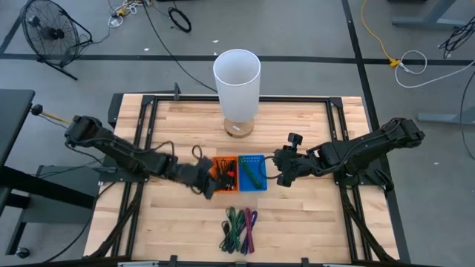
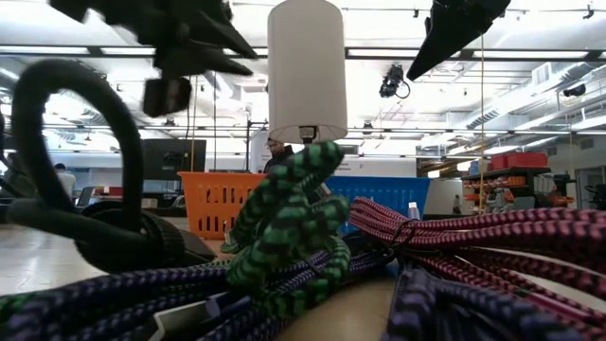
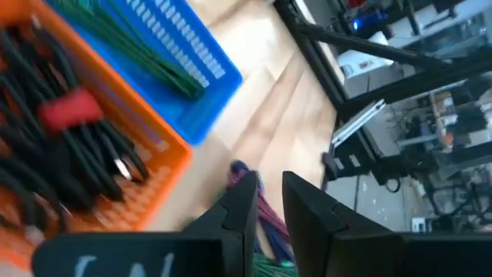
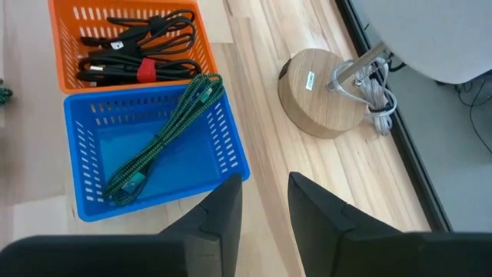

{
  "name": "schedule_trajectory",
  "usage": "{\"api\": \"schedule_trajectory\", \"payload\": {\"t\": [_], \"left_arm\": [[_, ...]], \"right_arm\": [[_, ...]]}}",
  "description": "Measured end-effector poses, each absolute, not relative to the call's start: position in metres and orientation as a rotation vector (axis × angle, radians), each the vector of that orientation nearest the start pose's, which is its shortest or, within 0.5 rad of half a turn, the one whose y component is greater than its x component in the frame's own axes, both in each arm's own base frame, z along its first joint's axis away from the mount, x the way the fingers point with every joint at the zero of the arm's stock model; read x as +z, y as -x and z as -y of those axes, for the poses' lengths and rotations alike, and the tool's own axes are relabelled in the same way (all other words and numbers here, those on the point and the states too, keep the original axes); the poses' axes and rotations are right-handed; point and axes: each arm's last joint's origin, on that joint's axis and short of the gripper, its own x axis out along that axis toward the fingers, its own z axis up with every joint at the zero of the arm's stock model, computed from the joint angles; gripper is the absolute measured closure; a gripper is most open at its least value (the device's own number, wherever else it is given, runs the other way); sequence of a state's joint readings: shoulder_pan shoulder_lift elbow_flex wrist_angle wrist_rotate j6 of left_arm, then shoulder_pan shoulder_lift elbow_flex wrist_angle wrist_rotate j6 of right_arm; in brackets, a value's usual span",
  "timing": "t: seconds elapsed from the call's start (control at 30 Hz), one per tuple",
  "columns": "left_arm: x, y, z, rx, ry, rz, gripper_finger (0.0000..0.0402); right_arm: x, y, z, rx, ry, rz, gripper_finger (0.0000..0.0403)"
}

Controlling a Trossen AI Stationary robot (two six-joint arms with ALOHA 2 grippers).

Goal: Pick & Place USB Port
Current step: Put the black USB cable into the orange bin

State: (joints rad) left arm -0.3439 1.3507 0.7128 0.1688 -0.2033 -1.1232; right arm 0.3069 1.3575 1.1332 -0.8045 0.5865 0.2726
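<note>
We log: left tool (image 1: 208, 187) at the orange basket's (image 1: 225, 173) near edge, fingers narrowly apart, empty | right tool (image 1: 283, 175) beside the blue basket (image 1: 251, 171), slightly apart, empty, waiting | loose cables (image 1: 238, 229) on the desk (image 1: 297, 222), unsorted.

Two black jointed arms, cabled along links; left gripper (image 1: 208, 185) and right gripper (image 1: 283, 177) matte black, with flat wedge-shaped fingers (image 4: 224, 208).

Legible text: we find none. We note 1 small white label on the lamp base (image 4: 323, 92), its print unreadable.
</note>
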Motion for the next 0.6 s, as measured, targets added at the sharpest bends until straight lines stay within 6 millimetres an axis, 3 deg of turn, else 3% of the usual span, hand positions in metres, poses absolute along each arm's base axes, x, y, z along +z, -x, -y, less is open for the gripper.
{"api": "schedule_trajectory", "payload": {"t": [0.37, 0.6], "left_arm": [[0.176, -0.240, 0.174, 0.225, 1.170, -0.562, 0.0335], [0.152, -0.243, 0.200, 0.171, 1.274, -0.562, 0.0335]], "right_arm": [[0.287, -0.256, -0.064, -0.371, 0.203, -0.883, 0.0294], [0.287, -0.256, -0.065, -0.367, 0.212, -0.884, 0.0294]]}}
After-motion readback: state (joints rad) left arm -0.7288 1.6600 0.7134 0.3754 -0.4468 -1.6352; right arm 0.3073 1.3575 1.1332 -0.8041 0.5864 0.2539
